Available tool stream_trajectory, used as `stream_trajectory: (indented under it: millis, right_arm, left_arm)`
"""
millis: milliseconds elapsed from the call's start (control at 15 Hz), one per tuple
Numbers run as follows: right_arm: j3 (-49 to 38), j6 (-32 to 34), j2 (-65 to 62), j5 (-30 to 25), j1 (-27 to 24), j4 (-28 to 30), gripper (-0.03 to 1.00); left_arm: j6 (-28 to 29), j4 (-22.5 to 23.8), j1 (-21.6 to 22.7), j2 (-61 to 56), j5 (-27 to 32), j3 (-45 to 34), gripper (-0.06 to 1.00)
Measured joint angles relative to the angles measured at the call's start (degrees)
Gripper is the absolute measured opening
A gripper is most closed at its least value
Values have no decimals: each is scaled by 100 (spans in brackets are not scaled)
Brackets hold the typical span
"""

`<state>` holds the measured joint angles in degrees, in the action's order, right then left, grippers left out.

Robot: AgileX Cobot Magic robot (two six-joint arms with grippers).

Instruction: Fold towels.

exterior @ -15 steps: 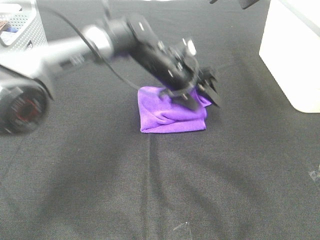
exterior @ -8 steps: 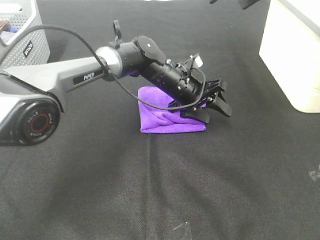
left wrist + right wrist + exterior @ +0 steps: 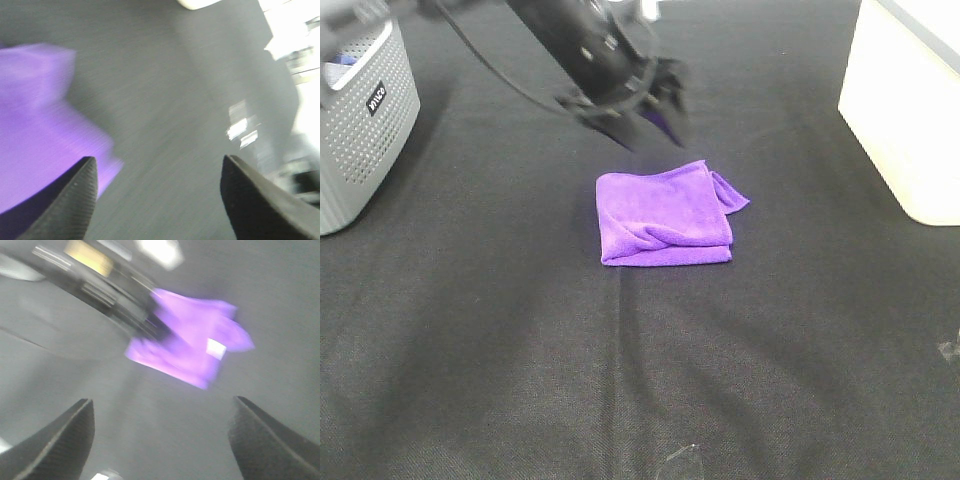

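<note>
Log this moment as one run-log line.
towel: folded, lying free on table | left gripper: open, empty, above towel | right gripper: open, empty

A purple towel (image 3: 192,342) is seen lying folded on a dark cloth-covered table (image 3: 280,300). Two dark fingertips (image 3: 55,440) of the right gripper (image 3: 160,440) are seen well apart from each other with nothing between them, both clear of the towel, with bare table between them and it. A blurred dark arm (image 3: 100,290) is seen reaching over the table just beside the towel; it does not touch the towel.
</note>
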<state>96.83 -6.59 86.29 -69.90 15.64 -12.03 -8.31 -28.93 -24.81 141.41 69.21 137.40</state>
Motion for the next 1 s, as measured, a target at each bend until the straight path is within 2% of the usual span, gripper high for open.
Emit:
stream_trajectory:
  millis: [267,333,533,733,933,1000]
  right_arm:
    - [-934,413,-951,0,0,625,72]
    - [-1318,550,-1278,0,0,762,72]
    - [-2320,791,-2429,0,0,905,72]
    - [-3065,917,-3598,-6,0,905,72]
    - [-3856,934,-4727,-6,0,905,72]
    - [-4068,934,-5082,-11,0,900,72]
  left_arm:
    - [596,1369,63,-888,23,-69,65]
    - [739,1748,80,-1203,23,-286,65]
    - [1077,2659,424,-2613,23,-1713,65]
    - [1335,2922,1157,-4332,23,-3426,65]
    - [1667,3014,1329,-6452,34,-5283,65]
    - [1736,3042,1329,-6755,34,-5598,65]
